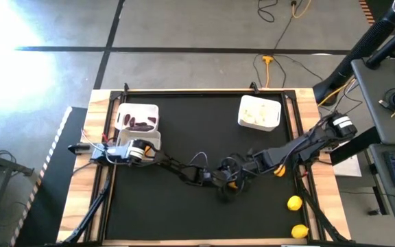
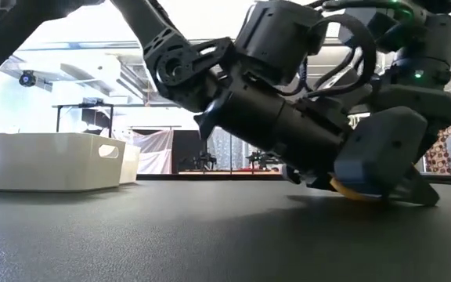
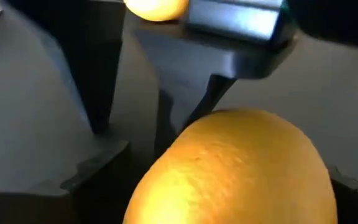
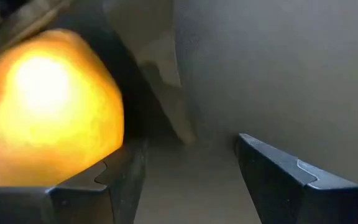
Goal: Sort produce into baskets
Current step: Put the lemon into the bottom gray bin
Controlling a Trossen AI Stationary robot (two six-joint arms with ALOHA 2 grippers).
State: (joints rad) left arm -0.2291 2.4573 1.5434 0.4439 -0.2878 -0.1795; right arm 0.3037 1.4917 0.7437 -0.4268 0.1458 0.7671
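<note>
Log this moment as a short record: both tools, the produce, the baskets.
left tool: mid-mat, a lemon close in front of it; grip unclear
right tool: open, nothing between its fingers, facing the left tool
loose lemons: two at the mat's right edge, one by the right arm
purple basket: holds dark purple pieces
white basket: holds white bulbs
third basket: beside the purple one, partly under the left arm; contents hidden
</note>
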